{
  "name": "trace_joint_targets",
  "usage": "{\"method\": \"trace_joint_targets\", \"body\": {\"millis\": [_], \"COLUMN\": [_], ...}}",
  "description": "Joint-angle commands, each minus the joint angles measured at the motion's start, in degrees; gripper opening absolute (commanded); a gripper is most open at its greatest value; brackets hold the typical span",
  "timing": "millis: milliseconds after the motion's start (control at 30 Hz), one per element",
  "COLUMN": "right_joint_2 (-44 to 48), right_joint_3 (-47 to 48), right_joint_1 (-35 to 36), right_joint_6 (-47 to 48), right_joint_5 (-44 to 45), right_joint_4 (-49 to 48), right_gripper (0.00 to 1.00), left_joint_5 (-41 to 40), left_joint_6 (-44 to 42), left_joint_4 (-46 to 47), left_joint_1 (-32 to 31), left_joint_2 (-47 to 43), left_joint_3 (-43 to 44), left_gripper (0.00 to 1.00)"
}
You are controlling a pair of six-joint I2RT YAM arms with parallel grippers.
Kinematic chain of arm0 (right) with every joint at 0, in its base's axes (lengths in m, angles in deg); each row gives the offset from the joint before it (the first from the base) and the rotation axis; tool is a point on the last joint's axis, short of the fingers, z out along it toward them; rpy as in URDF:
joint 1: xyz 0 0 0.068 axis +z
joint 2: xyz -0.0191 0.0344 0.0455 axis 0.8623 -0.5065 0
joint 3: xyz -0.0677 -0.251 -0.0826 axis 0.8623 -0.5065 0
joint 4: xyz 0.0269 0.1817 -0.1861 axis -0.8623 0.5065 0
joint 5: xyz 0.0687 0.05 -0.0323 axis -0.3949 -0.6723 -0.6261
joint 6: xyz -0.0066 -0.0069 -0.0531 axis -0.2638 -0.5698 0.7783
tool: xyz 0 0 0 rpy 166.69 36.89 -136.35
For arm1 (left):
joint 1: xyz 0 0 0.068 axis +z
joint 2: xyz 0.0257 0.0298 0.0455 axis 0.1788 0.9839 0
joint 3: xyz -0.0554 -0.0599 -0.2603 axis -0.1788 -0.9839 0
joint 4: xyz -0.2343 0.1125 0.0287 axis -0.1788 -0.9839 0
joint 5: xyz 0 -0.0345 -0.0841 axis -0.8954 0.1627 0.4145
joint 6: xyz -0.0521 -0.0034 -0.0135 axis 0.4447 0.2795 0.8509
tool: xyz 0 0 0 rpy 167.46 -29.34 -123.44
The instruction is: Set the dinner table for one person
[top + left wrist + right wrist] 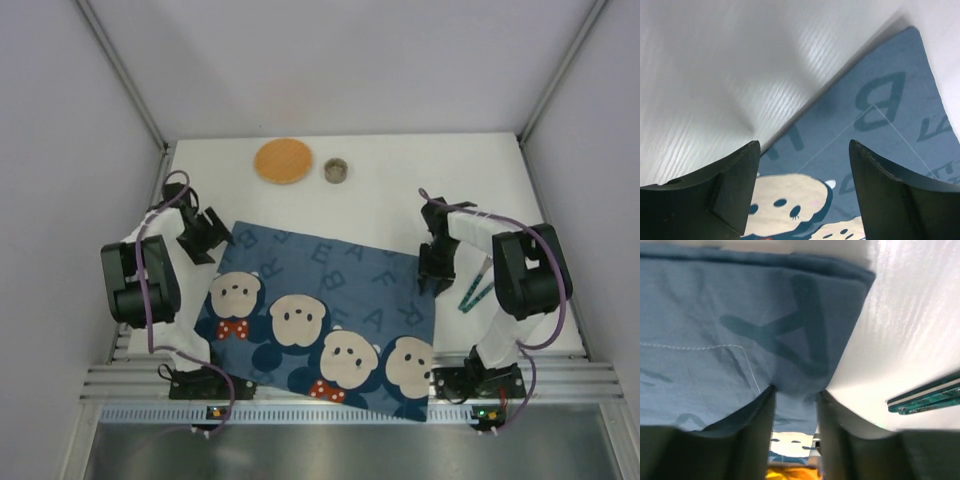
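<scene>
The white dinner table (400,170) carries a dark blue bear-print mat (330,300), lying askew at the near middle. My left gripper (205,235) hovers open and empty over the mat's far left corner; in the left wrist view (805,145) the mat (880,125) and bare table (715,60) show between its jaws. My right gripper (437,275) is at the mat's right edge. In the right wrist view (796,390) its jaws are closing on the edge of the mat (715,315) beside bare table (910,330).
A round wooden disc (283,160) and a small metal cup (336,170) sit at the table's far side. A pair of green utensils (476,290) lies right of the mat, also in the right wrist view (927,397). Aluminium rails (330,385) edge the near side.
</scene>
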Motion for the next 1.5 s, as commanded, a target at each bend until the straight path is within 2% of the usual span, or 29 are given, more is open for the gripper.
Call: {"method": "trace_joint_targets", "body": {"millis": [0,33,67,167,267,300,500,700,900,1067,1133,1167,1200,1233,1267,1300,1333,1367,1400,1467], "right_joint_2": [-5.61,-6.48,-8.23,-11.75,-15.96,-17.38,-27.57,-34.52,-38.22,-39.27,-39.28,-38.93,-38.75,-38.58,-37.96,-37.61,-37.17,-36.04,-35.24,-31.39], "right_joint_3": [1.75,2.97,3.76,8.68,15.88,20.51,41.08,55.6,63.26,64.33,64.24,63.81,62.84,62.4,62.13,61.87,61.78,61.61,60.91,58.89], "right_joint_1": [-0.48,-0.48,-0.48,-0.48,-1.01,-1.19,-2.59,-5.58,-8.3,-8.83,-8.92,-8.92,-8.92,-8.75,-8.83,-8.83,-8.83,-8.92,-8.92,-9.01], "right_joint_6": [-0.12,-0.12,-0.12,0.14,0.49,1.01,2.25,2.16,2.34,2.6,2.34,2.16,1.9,1.99,1.99,2.51,2.77,3.13,3.65,3.66], "right_joint_5": [-0.45,-0.89,-1.24,-1.42,-0.98,-0.89,0.6,2.71,2.01,2.19,1.92,1.83,1.66,1.31,1.57,1.74,1.83,2.09,2.36,2.8], "right_joint_4": [-7.82,-7.91,-8.0,-7.39,-5.37,-3.71,3.33,9.58,11.33,11.42,11.69,11.69,11.51,11.16,11.07,11.07,11.07,11.07,11.07,10.73], "right_gripper": [0.34,0.28,0.15,0.0,0.0,0.0,0.0,0.0,0.0,0.01,0.04,0.11,0.25,0.44,0.95,1.0,1.0,1.0,1.0,1.0], "left_joint_5": [4.98,5.51,6.47,7.53,8.76,9.47,9.91,7.89,7.28,5.43,5.25,4.91,4.81,4.29,3.85,3.5,2.63,2.36,2.01,1.74], "left_joint_6": [-3.94,-4.38,-4.56,-5.35,-6.23,-6.23,-5.62,-3.86,-0.34,0.18,0.27,0.36,0.36,0.45,0.62,1.15,1.41,1.59,1.94,2.55], "left_joint_4": [2.66,2.92,3.19,3.89,3.63,3.63,2.67,-0.41,-3.57,-5.6,-6.56,-7.0,-7.53,-7.88,-8.84,-9.28,-9.64,-9.55,-9.2,-8.24], "left_joint_1": [0.64,0.56,0.55,0.64,0.64,0.64,0.64,0.64,0.64,0.64,0.73,0.64,0.64,0.73,0.73,0.64,0.64,0.64,0.73,0.64], "left_joint_2": [4.69,6.79,7.51,10.76,14.54,16.02,19.37,22.71,25.79,26.76,26.94,27.11,27.11,27.03,26.85,26.24,25.62,25.1,23.35,21.32], "left_joint_3": [3.87,4.57,4.75,5.98,8.0,8.62,13.89,23.73,34.27,37.01,38.15,38.59,39.03,39.47,39.47,39.3,39.04,38.69,38.33,37.1], "left_gripper": [0.74,0.72,0.7,0.56,0.19,0.0,0.0,0.0,0.0,0.0,0.0,0.0,0.0,0.02,0.09,0.22,0.34,0.78,0.94,0.98]}}
